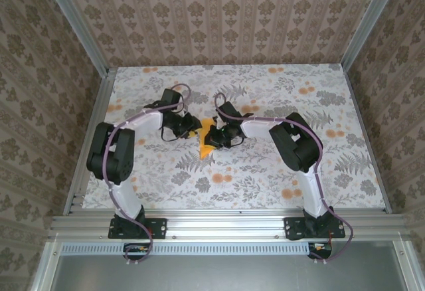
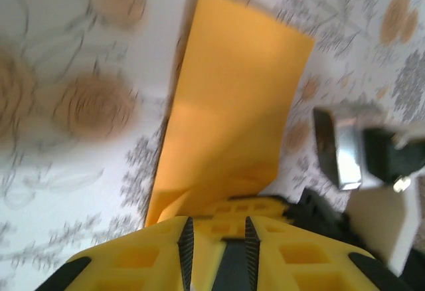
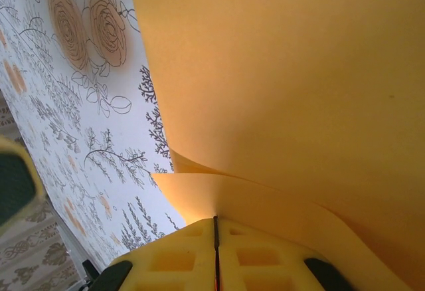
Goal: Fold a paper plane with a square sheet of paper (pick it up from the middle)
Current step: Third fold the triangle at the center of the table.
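**Fingers: right pair clamped on paper, left grip unclear**

Seeing the right gripper (image 3: pixel 214 223) with fingers (image 3: pixel 176 258) pressed flat together, only a hairline seam between them. Pinching a curled edge of the square sheet of paper (image 3: pixel 285 72) right at the tips. Fans out from that seam toward 12 and 3 o'clock in the right wrist view, with a second layer curling away at 10 o'clock over the floral table (image 3: pixel 99 138).

On the left gripper (image 2: pixel 218 223): seeing two dark ribbed pads (image 2: pixel 186 244) a narrow gap apart. Can't tell whether clenched on the paper or merely touching it. Seeing a folded orange strip running from the fingertips toward 12 o'clock, near end meeting the top of the yellow fingers, but can't resolve any paper inside the gap. Also spotting blurred silver-and-black hardware (image 2: pixel 342 155) at 3 o'clock, just beside the strip; can't identify.

From the top camera: finding the paper (image 1: pixel 207 139) mid-table, between the left gripper (image 1: pixel 189 126) at its 9 o'clock and the right gripper (image 1: pixel 222 135) at its 3 o'clock, both close in on it. Looks like a narrow creased shape, pointed end toward 6 o'clock. Can't tell whether that point touches the table or hangs clear.
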